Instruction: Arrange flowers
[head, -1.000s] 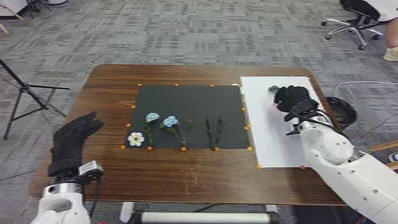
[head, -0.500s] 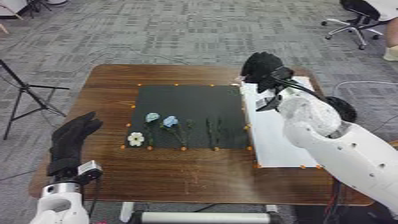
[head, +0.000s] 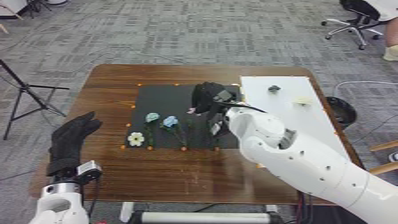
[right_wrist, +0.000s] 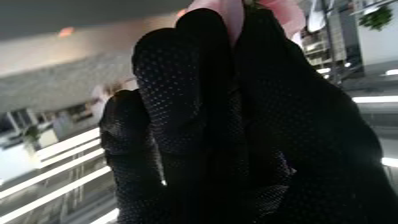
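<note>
Pink flower (right_wrist: 289, 16) pinched in the right hand's (head: 209, 97) fingers, over the dark mat (head: 163, 97) toward one o'clock! White flower (head: 135, 139) lies at the mat's eight o'clock corner; beyond its nine o'clock edge, the left hand (head: 73, 134) has relaxed, unclenched fingers.

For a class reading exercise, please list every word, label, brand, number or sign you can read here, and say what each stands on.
None can be read.
Dark rectangular mat: no readable text.
Large white rectangular sheet: no readable text.
Brown wooden table: no readable text.
Small white-and-black box at the left wrist: too small to tell whether it is marked.
</note>
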